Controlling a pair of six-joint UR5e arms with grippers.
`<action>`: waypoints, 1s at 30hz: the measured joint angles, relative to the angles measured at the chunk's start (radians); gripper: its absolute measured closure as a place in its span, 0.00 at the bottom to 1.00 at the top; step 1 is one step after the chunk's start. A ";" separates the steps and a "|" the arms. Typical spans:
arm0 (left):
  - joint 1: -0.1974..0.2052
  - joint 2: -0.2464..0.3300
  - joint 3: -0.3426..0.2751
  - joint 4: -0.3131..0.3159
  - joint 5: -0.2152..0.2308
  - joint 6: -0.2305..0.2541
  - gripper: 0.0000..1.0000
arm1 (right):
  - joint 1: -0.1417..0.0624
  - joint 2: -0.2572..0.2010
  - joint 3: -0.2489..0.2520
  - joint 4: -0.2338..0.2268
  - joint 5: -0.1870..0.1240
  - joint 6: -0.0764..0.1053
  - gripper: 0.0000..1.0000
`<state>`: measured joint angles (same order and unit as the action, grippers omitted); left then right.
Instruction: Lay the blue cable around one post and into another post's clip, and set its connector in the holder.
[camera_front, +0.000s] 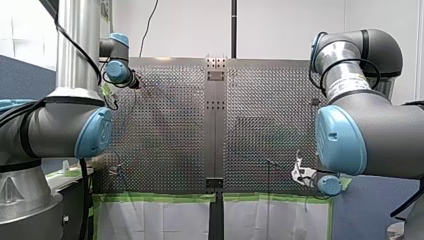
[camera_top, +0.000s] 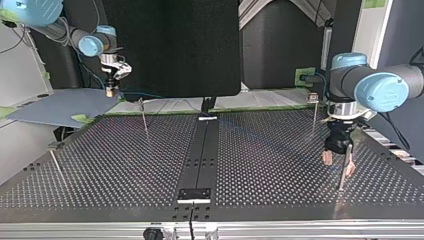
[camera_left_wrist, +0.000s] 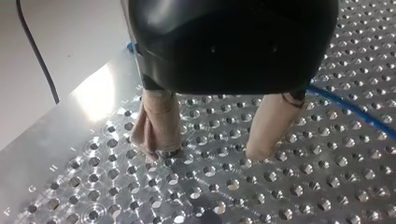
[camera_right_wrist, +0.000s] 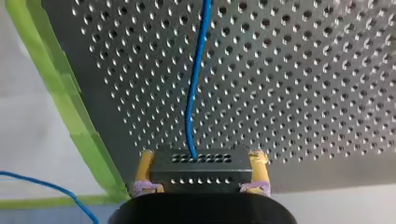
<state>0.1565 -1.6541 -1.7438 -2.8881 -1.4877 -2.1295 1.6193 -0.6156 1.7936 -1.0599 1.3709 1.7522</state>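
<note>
Right gripper (camera_right_wrist: 201, 155): clamps dark perforated block connector (camera_right_wrist: 201, 171).
Thin blue cable (camera_right_wrist: 196, 84): leaves connector over perforated metal table (camera_right_wrist: 303, 93).
Left gripper (camera_left_wrist: 210, 148): fingers spread, close over table.

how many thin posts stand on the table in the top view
4 posts: one far, left of centre; one near the left edge; one far right; one beside my left hand. Others may be hidden.
</note>
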 joint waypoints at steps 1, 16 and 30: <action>-0.002 0.000 0.000 -0.002 -0.005 0.002 0.00 | 0.001 0.000 0.000 -0.001 -0.008 0.000 1.00; -0.028 0.000 -0.001 -0.064 -0.128 -0.078 0.00 | 0.016 0.001 0.000 -0.007 -0.137 0.009 1.00; -0.015 0.014 -0.036 -0.044 -0.183 -0.194 0.00 | 0.024 0.001 0.000 -0.002 -0.233 0.011 1.00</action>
<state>0.1412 -1.6400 -1.7801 -2.9317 -1.6711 -2.3235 1.6429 -0.6146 1.7931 -1.0618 1.1376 1.7628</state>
